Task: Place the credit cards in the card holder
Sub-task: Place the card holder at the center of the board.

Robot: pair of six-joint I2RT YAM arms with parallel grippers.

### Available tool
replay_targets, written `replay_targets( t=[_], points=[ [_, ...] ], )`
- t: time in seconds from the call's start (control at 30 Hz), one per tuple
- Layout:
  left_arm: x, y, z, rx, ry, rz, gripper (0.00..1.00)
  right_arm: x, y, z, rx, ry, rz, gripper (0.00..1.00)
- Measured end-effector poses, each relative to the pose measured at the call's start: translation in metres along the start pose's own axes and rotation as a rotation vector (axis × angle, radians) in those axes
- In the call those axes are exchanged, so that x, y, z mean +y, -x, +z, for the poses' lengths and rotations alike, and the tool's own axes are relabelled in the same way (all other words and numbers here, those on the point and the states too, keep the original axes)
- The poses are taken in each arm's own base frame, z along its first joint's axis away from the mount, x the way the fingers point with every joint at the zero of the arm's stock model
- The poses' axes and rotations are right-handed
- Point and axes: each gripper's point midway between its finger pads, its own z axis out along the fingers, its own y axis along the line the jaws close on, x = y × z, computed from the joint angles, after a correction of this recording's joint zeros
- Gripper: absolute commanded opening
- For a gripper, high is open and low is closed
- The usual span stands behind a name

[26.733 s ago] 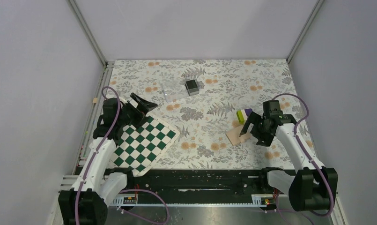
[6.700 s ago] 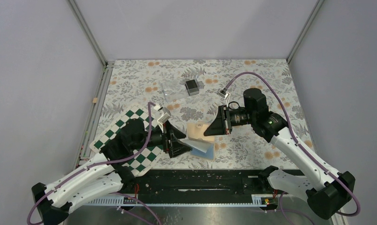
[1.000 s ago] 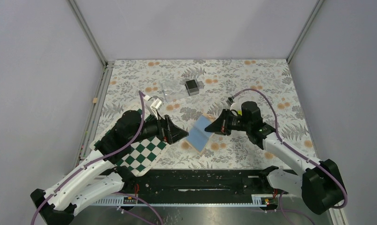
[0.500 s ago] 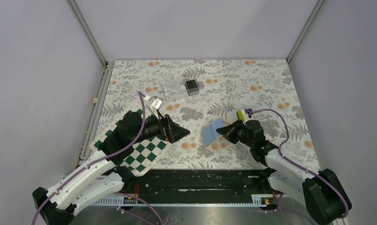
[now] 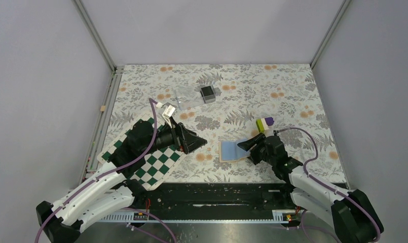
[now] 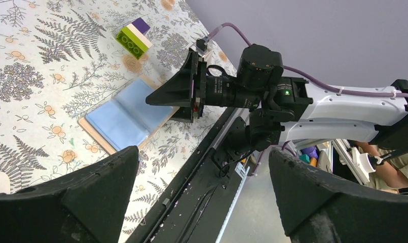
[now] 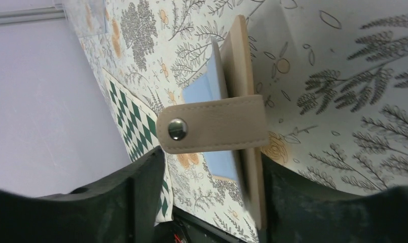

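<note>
From above, we are looking at a bench [image 5: 293, 86] covered in a floral cloth. The card holder [image 5: 228, 151] is lying open with its light blue lining facing up, close to the near edge and a little right of the middle. The right hand [image 5: 244, 145] is reaching in low from the near right corner, its tips sitting over the holder's right edge. The left hand [image 5: 197, 142] is hovering just left of the holder, apart from it. It is over the right corner of a green-and-white chequered board [image 5: 153, 164] that is lying toward the near left corner. A purple and yellow-green block [image 5: 264, 123] is sitting just beyond the holder. Toward the far edge, a small dark object [image 5: 208, 93] is resting beside a clear plastic box [image 5: 188, 103]; it is too small for us to tell what it is.

From the left wrist, we are seeing the left hand's two fingers [image 6: 70, 202] spread wide with nothing between them. The open holder is lying flat ahead, under the right hand's tips.

From the right wrist, we are seeing the holder's tan edge and its clasp tab [image 7: 217, 129] filling the gap between the right hand's fingers [image 7: 115, 202]. These are standing apart rather than pinching, and we cannot tell whether they are touching the tab.
</note>
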Motion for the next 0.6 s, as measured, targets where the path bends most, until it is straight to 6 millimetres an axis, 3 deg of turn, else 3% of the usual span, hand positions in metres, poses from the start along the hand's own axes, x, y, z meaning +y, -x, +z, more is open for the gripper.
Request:
replay_targets(
  t=[0.3, 0.43, 0.6],
  points=[
    [0.002, -0.002, 0.001, 0.007, 0.006, 0.001, 0.99, -0.016, 0.013, -0.032, -0.096, -0.067, 0.051, 0.99],
    [0.012, -0.009, 0.003, 0.037, 0.049, -0.008, 0.99, -0.015, 0.026, -0.050, -0.155, -0.119, -0.016, 0.99],
    [0.037, -0.010, 0.002, 0.049, 0.189, -0.031, 0.99, 0.005, 0.035, -0.063, -0.147, -0.184, -0.188, 0.99]
  ],
)
